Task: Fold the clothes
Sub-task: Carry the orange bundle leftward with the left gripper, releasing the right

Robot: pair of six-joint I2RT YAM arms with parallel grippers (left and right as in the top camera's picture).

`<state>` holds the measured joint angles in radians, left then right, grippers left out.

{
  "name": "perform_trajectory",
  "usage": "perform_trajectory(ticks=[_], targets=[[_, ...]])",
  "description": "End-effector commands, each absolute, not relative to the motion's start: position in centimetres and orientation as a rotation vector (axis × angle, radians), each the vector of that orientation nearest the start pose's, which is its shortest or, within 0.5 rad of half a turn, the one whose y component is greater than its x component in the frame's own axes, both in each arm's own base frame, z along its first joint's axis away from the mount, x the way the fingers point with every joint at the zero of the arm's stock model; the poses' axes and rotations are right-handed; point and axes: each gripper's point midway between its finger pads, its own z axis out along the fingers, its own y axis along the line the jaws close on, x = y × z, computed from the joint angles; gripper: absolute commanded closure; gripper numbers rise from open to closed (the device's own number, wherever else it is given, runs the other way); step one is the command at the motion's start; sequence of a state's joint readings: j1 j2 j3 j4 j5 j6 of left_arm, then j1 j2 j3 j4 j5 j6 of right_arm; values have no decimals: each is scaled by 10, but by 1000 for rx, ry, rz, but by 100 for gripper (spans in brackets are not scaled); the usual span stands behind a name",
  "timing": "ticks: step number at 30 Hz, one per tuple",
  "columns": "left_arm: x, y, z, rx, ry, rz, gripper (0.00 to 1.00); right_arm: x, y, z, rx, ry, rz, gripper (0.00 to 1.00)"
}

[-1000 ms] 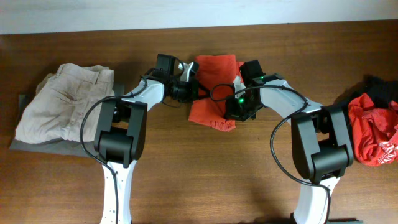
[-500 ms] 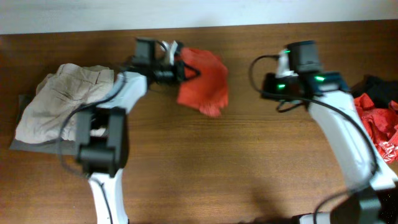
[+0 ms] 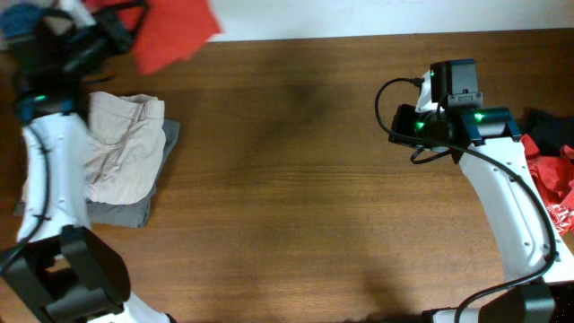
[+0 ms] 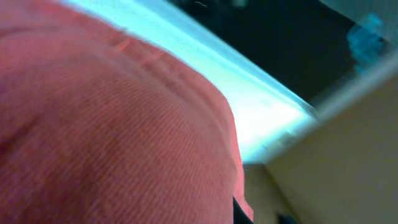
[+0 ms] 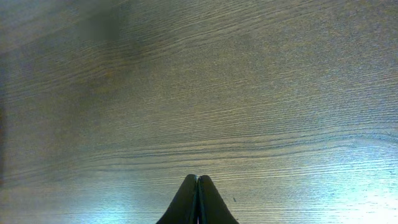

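Observation:
The orange-red T-shirt (image 3: 175,31) hangs bunched in the air at the far left corner, held by my left gripper (image 3: 121,25), which is shut on it. In the left wrist view the shirt's fabric (image 4: 112,124) fills most of the frame and hides the fingers. My right gripper (image 3: 399,126) is shut and empty over bare wood at the right; its closed fingertips (image 5: 198,182) show in the right wrist view. A red white-printed shirt (image 3: 552,184) and a black garment (image 3: 547,121) lie crumpled at the right edge.
A folded beige garment (image 3: 121,144) lies on a folded grey one (image 3: 134,211) at the table's left side, below the raised left arm. The wooden table (image 3: 287,179) has a white wall behind its far edge.
My left arm has lifted the orange-red shirt off the table's middle and swung it to the far left corner. My right gripper drew back to the right.

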<state>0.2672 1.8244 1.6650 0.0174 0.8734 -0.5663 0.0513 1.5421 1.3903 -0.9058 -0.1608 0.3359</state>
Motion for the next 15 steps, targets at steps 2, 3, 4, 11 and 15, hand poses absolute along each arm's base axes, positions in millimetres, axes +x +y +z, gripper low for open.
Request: perform_trajectory(ticks=[2, 3, 4, 11, 15], targets=[[541, 74, 345, -245, 1774, -850, 100, 382, 46, 187, 314, 2632, 321, 96], [541, 86, 340, -295, 1782, -820, 100, 381, 46, 186, 314, 2634, 321, 96], [541, 98, 336, -333, 1788, -786, 100, 381, 46, 186, 315, 2637, 320, 96], [538, 148, 308, -458, 1827, -637, 100, 374, 45, 182, 273, 2669, 304, 96], [529, 162, 264, -627, 1944, -620, 100, 372, 45, 181, 275, 2678, 302, 96]])
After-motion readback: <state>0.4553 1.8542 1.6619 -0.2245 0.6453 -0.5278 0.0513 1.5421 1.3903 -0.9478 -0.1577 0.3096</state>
